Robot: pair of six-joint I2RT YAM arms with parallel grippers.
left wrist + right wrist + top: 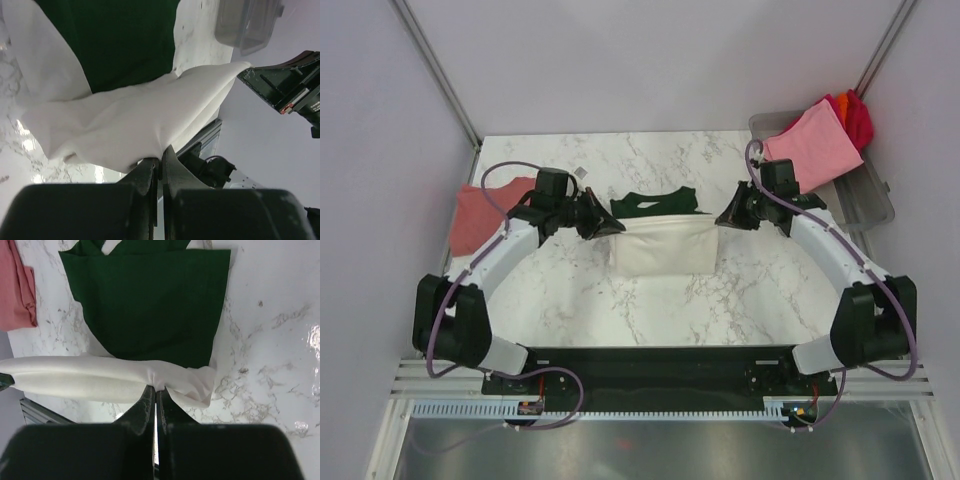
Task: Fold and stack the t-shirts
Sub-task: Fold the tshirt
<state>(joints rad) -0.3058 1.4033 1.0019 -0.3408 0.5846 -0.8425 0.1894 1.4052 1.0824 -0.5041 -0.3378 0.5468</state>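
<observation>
A cream-white t-shirt point(665, 245) hangs stretched between my two grippers above the middle of the table. My left gripper point(616, 226) is shut on its left corner point(155, 150). My right gripper point(722, 220) is shut on its right corner point(159, 382). Behind and under it a dark green t-shirt point(658, 202) lies flat and folded on the marble; it fills the upper part of the right wrist view point(150, 300). A dusty brick-red t-shirt point(480, 212) lies at the table's left edge.
A clear plastic bin point(860, 190) stands at the back right with pink point(815, 145) and red point(855, 115) cloths draped over it. White walls with metal rails close in the table on both sides.
</observation>
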